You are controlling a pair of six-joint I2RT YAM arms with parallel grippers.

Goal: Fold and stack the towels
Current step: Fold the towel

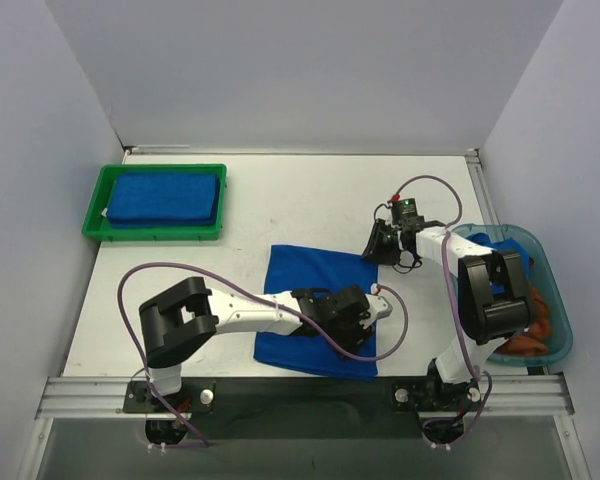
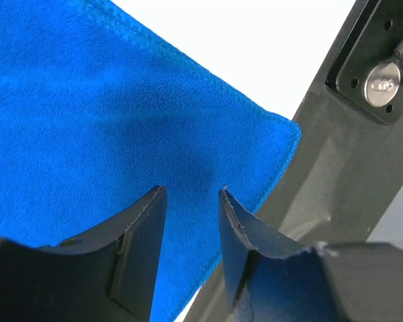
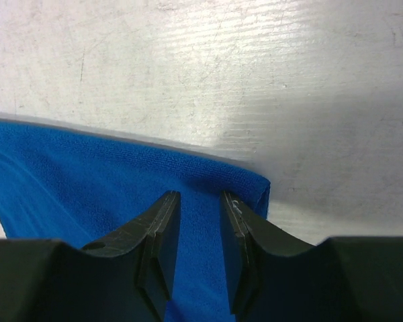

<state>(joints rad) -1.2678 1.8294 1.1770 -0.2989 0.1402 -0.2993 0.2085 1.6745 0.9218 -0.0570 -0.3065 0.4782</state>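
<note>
A royal blue towel (image 1: 315, 305) lies spread flat on the table in front of the arms. My left gripper (image 1: 365, 318) hovers low over its near right corner; in the left wrist view the jaws (image 2: 191, 191) stand apart with flat blue cloth (image 2: 121, 121) showing between them. My right gripper (image 1: 378, 247) is at the far right corner; in the right wrist view its jaws (image 3: 200, 194) stand apart over the towel's edge (image 3: 87, 174). A folded blue towel (image 1: 165, 196) lies in the green tray. A rust-brown towel (image 1: 535, 325) lies in the teal bin.
The green tray (image 1: 100, 205) stands at the far left. The translucent teal bin (image 1: 555, 290) sits at the right edge, beside the right arm. The dark front rail (image 2: 336, 174) runs just past the towel's near corner. White walls enclose the table.
</note>
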